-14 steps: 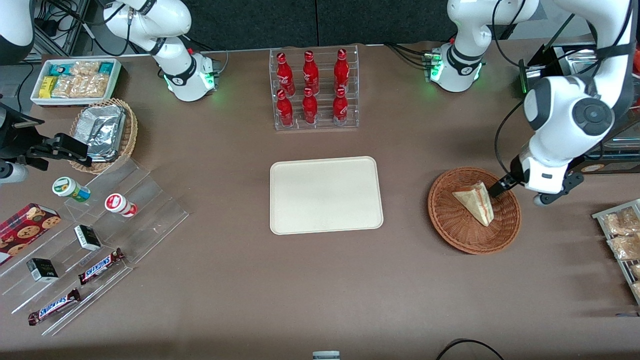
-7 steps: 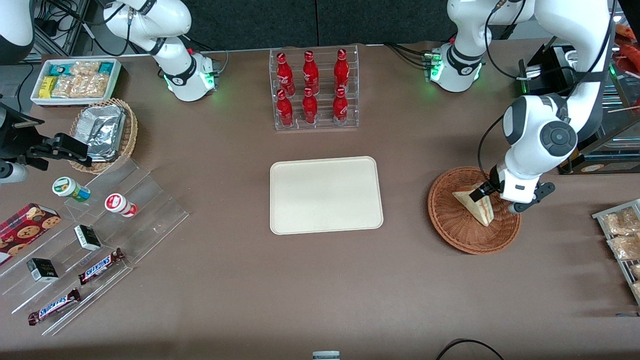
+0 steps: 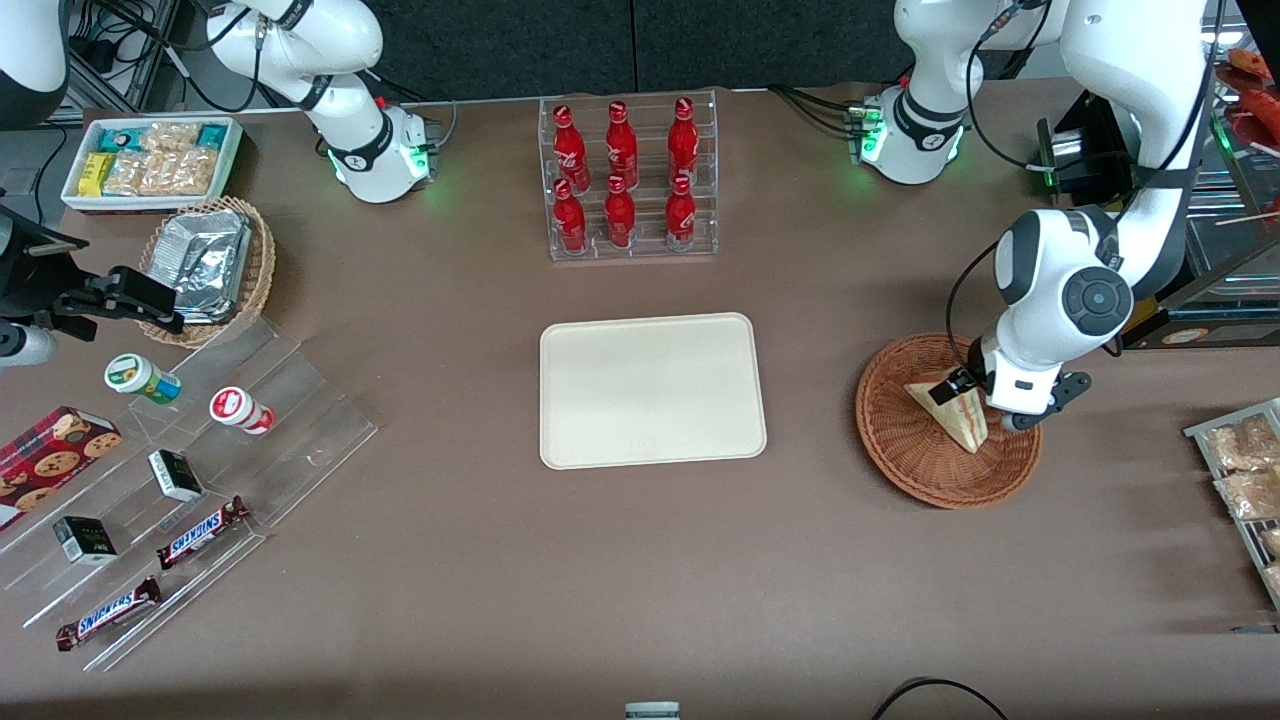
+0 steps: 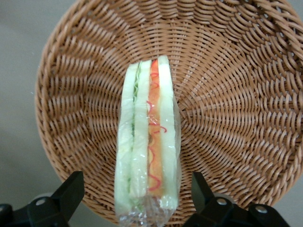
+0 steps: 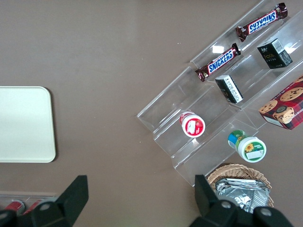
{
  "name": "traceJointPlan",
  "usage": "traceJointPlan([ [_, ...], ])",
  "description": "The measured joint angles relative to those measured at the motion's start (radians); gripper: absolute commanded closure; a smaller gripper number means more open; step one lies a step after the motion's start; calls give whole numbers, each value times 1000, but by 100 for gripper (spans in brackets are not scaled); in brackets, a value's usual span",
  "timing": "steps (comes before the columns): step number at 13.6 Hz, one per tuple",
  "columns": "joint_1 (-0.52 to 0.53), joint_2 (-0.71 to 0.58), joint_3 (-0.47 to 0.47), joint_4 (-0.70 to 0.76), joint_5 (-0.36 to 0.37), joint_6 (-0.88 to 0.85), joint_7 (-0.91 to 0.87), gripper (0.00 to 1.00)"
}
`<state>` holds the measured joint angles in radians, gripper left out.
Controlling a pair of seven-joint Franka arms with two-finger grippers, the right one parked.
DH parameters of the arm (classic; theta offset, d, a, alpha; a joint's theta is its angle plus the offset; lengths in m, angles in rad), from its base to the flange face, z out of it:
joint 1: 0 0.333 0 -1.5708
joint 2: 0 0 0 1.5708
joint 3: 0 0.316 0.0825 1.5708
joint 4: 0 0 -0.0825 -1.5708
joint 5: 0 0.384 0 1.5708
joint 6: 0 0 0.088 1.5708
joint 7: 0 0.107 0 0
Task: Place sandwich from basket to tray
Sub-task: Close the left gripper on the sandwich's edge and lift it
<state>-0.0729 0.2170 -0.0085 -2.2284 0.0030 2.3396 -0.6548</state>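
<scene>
The sandwich (image 3: pixel 952 410), a wrapped triangular wedge with red and green filling, lies in the round reddish-brown wicker basket (image 3: pixel 900 445) toward the working arm's end of the table. In the left wrist view the sandwich (image 4: pixel 147 142) stands on edge in the basket (image 4: pixel 227 94). My left gripper (image 3: pixel 968 392) is over the basket, open, with one black finger (image 4: pixel 71 191) on each side of the sandwich's end and a gap to it on both sides. The cream tray (image 3: pixel 650 390) lies flat at the table's middle and holds nothing.
A clear rack of red bottles (image 3: pixel 628 178) stands farther from the camera than the tray. A wire rack of snack bags (image 3: pixel 1245 480) lies beside the basket at the table's edge. A tan basket of foil packets (image 3: pixel 208 262) and clear steps with snacks (image 3: pixel 180 480) lie toward the parked arm's end.
My left gripper has moved from the basket's rim in over the sandwich and lower, and now straddles the sandwich's end. The sandwich and basket have not moved.
</scene>
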Motion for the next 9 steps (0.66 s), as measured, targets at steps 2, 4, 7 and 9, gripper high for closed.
traceJointPlan([
  [2,0,14,0,0,-29,25,0,40],
  [4,0,22,0,0,-33,28,-4,86],
  [7,0,23,0,0,-33,27,-5,100],
  [9,0,26,0,1,-33,27,-5,100],
])
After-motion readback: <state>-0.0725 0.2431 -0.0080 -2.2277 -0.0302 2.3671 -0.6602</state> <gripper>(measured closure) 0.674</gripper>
